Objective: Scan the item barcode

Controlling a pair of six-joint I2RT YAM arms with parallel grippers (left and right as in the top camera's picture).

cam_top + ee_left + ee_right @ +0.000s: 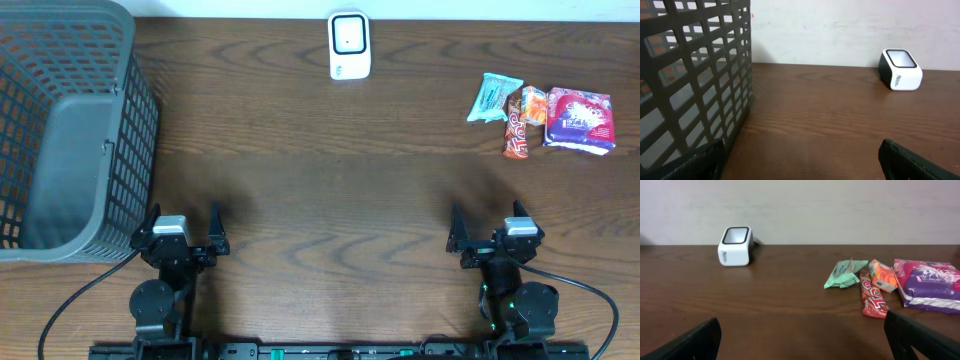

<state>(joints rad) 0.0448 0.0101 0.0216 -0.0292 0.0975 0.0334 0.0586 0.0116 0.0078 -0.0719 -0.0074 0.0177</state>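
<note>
Four crinkly snack packets (530,105) huddle at the far right of the wood-grain table (320,190), well apart from the boxy white scanner (349,45) at far centre. A grey plastic lattice basket (135,150) stands left. My left gripper (186,213) and right gripper (487,214) gape wide, empty.

A dark grey plastic lattice basket (135,150) stands upright on the left part of the brown wood-grain desk (320,200), reaching its far edge. A pale, plain wall (840,30) rises behind the desk.
</note>
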